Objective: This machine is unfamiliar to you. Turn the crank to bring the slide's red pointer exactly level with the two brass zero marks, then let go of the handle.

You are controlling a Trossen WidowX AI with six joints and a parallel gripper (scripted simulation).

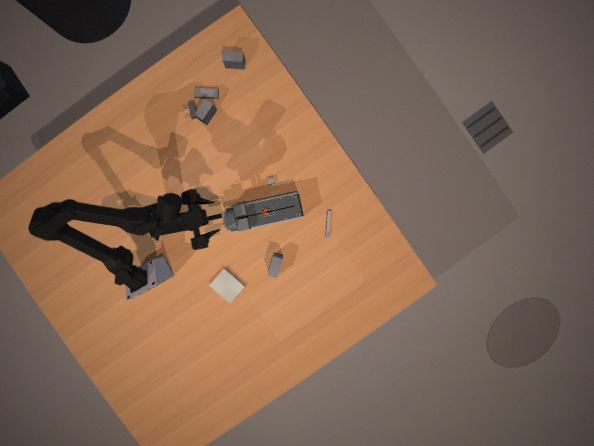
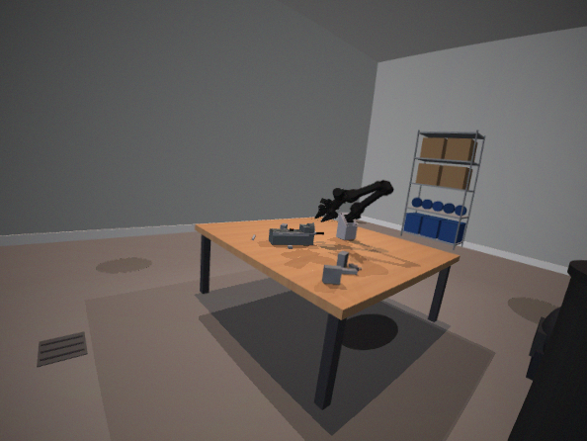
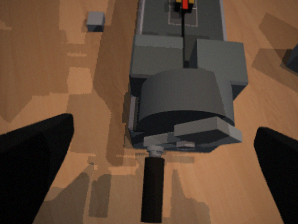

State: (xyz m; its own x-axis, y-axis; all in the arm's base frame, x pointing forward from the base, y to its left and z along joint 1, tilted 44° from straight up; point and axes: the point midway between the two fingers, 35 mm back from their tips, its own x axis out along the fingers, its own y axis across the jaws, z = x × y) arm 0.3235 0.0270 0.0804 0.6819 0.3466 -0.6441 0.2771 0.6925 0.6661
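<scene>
The grey machine (image 1: 295,205) (image 2: 292,239) (image 3: 187,95) stands on the table, its crank arm (image 3: 207,131) at the end facing the robot. The black handle (image 1: 215,216) (image 2: 320,233) (image 3: 153,190) sticks out from the crank towards the arm. My gripper (image 1: 217,216) (image 2: 320,219) (image 3: 165,129) is wide open and empty. It hangs above the handle, which shows between the spread fingers in the wrist view, touched by neither. The red pointer (image 1: 264,212) (image 3: 185,4) shows at the slot, with brass-yellow marks on both sides in the wrist view; the top edge cuts them off, so exact alignment cannot be told.
A small grey cube (image 1: 270,180) (image 3: 95,21) lies beside the machine. A thin bar (image 1: 328,223) lies past its far end. A grey block (image 1: 275,265) and a cream block (image 1: 227,285) lie on one side, several grey blocks (image 1: 233,60) (image 2: 331,274) on the other.
</scene>
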